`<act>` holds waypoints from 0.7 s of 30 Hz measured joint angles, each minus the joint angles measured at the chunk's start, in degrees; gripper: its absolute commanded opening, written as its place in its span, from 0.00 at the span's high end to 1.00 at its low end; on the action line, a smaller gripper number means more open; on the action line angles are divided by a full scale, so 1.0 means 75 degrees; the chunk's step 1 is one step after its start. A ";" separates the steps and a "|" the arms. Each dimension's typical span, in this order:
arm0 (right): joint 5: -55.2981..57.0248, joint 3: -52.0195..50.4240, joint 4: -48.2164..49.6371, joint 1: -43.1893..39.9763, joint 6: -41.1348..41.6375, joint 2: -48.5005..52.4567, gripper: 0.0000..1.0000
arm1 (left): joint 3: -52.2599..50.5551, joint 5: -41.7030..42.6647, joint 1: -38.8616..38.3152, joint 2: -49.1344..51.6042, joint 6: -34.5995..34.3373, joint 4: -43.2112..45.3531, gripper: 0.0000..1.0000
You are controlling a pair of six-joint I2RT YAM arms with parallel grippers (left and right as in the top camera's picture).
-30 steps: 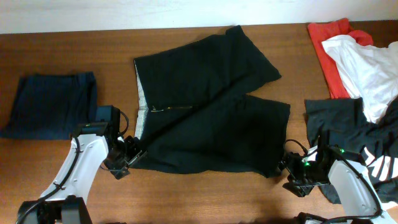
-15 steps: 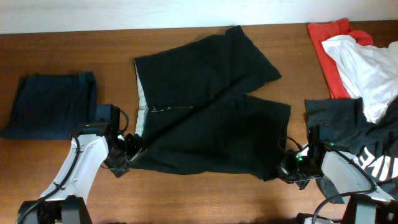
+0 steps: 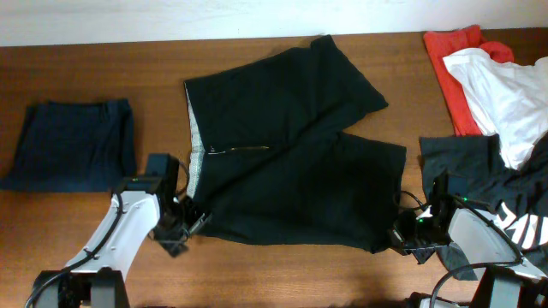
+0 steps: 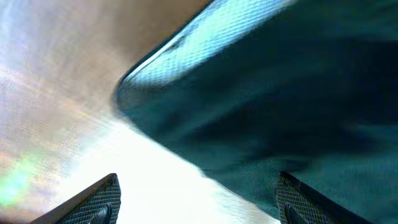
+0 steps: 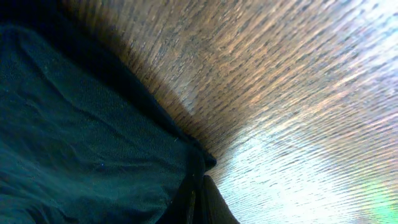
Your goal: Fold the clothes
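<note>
On the table (image 3: 86,68), black shorts (image 3: 282,162), legs splayed.

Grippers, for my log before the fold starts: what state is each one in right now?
Left gripper: open, nothing held.
Right gripper: closed on a corner of the black shorts.

Looks like a robot lab or test cell: plain wooden bench (image 3: 86,68) against a bare white wall (image 3: 171,17), left arm (image 3: 128,224) and right arm (image 3: 484,244) based at its near edge, shorts (image 3: 282,162) spread flat, folded navy piece (image 3: 73,145) and mixed heap (image 3: 497,85) at the sides.
</note>
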 measured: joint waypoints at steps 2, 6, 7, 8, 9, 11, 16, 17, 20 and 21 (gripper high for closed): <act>0.0000 0.0000 -0.0003 0.0000 -0.0006 0.0000 0.96 | -0.0396 -0.0003 0.0000 0.0000 -0.0408 0.0283 0.21; 0.0000 0.0009 -0.0009 -0.0006 -0.0003 0.0000 0.96 | -0.0670 -0.0003 -0.0006 -0.0044 -0.0799 0.1317 0.22; 0.0000 0.0009 -0.0015 -0.0006 -0.0003 0.0000 0.96 | -0.0670 0.0041 -0.0006 -0.0085 -0.0854 0.1635 0.25; 0.0009 0.0009 -0.0023 -0.0006 -0.0006 0.0000 0.96 | -0.0667 0.0096 -0.0006 -0.0096 -0.0883 0.1842 0.26; 0.0029 0.0009 -0.0026 -0.0006 -0.0006 0.0000 0.96 | -0.0664 0.0239 -0.0006 -0.0096 -0.0892 0.2005 0.27; 0.0090 0.0009 -0.0050 -0.0006 -0.0012 0.0000 0.96 | -0.0656 0.0562 -0.0006 -0.0093 -0.0889 0.1976 0.27; 0.0178 0.0009 -0.0061 -0.0006 -0.0012 0.0000 0.96 | -0.0522 0.0988 0.0122 -0.0376 -0.0906 0.0868 0.27; 0.0184 0.0009 -0.0058 -0.0006 -0.0009 0.0000 0.96 | -0.0498 0.1008 0.0195 -0.0516 -0.0906 0.0868 0.27; 0.0201 0.0009 -0.0058 -0.0006 -0.0006 0.0000 0.96 | -0.0425 0.0930 0.0463 -0.1061 -0.0906 0.0848 0.23; 0.0201 0.0009 -0.0058 -0.0006 -0.0009 0.0000 0.96 | -0.0417 0.0799 0.0516 -0.1215 -0.0906 0.0842 0.21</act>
